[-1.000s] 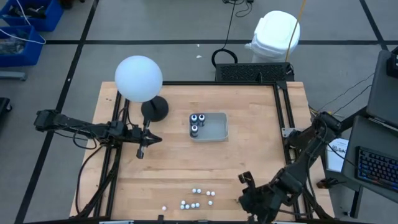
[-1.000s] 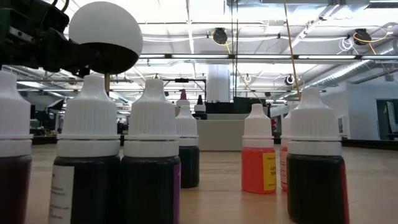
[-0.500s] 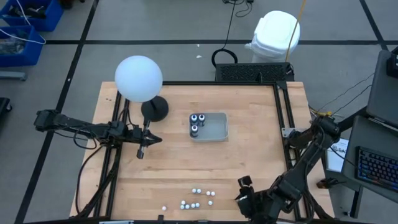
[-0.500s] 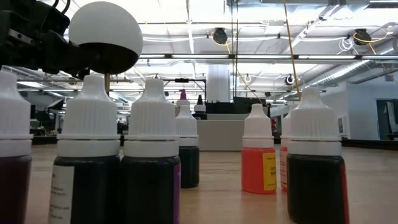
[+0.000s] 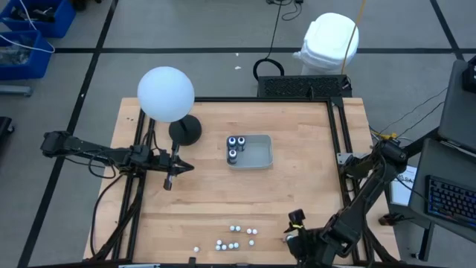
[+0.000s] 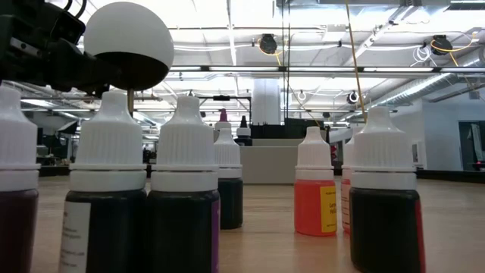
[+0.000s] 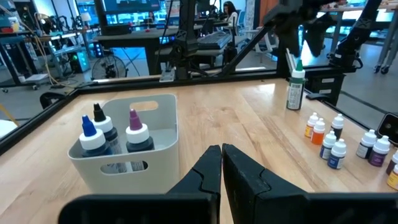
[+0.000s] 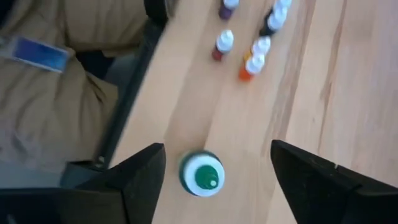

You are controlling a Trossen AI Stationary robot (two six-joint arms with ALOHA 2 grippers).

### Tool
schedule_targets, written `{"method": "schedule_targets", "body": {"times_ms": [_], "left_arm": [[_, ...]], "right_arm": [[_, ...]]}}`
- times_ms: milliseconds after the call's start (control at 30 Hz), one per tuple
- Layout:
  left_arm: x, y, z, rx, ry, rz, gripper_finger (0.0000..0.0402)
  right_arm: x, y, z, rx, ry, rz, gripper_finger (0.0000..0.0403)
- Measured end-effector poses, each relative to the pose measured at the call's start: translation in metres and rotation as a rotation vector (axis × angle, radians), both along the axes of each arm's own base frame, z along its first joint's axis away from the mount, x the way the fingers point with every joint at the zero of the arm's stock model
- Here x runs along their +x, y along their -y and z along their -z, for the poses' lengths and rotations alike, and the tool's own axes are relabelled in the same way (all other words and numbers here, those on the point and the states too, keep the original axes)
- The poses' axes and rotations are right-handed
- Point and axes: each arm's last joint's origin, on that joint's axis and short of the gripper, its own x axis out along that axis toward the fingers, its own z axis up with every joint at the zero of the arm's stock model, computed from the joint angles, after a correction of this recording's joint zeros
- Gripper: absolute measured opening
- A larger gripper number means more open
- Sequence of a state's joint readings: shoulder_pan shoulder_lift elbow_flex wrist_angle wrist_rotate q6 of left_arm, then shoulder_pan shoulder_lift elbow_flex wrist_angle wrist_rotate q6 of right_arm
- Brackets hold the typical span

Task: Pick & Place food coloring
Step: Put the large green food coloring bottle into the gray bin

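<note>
A taller green-capped food coloring bottle [image 8: 202, 175] stands upright on its base on the wood table [image 5: 297, 219] near the front edge. My right gripper [image 8: 217, 149] hangs open above it, one finger on either side and both clear of it. Several tiny white-capped bottles [image 5: 235, 238] stand to its left, close up in the low view [image 6: 186, 189]. A pale tray [image 5: 256, 152] at mid-table holds three bottles [image 7: 106, 134]. My left gripper [image 7: 221, 163] is shut, level, at the table's left [image 5: 168, 182].
A lamp with a white globe [image 5: 165, 93] and black base [image 5: 184, 132] stands at the far left. Black rails [image 5: 336, 134] frame the table. Tan cloth with a blue tag [image 8: 50, 93] shows just beyond the near edge. Bare wood lies between the tray and the small bottles.
My right arm has sunk and drawn a little toward the table's near edge. The small bottles, the tray and my left arm have kept still.
</note>
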State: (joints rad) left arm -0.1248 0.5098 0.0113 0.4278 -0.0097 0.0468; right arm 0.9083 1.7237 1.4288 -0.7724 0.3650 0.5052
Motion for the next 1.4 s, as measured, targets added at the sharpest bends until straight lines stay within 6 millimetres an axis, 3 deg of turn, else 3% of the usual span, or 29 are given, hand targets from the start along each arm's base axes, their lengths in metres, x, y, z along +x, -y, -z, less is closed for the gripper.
{"method": "schedule_targets", "body": {"times_ms": [167, 933, 1167, 1400], "left_arm": [[0.0, 0.0, 0.001, 0.002, -0.014, 0.0, 0.0024], [0.0, 0.0, 0.001, 0.03, -0.01, 0.002, 0.0024], [0.0, 0.0, 0.001, 0.029, -0.01, 0.002, 0.0024], [0.0, 0.0, 0.001, 0.028, -0.01, 0.002, 0.0024]], "right_arm": [[-0.002, 0.002, 0.016, -0.002, -0.008, 0.005, 0.0288], [-0.004, 0.006, 0.046, 0.069, -0.008, 0.039, 0.0274], [-0.005, 0.006, 0.046, 0.083, -0.03, 0.027, 0.0243], [-0.005, 0.006, 0.046, 0.089, -0.034, 0.043, 0.0182]]}}
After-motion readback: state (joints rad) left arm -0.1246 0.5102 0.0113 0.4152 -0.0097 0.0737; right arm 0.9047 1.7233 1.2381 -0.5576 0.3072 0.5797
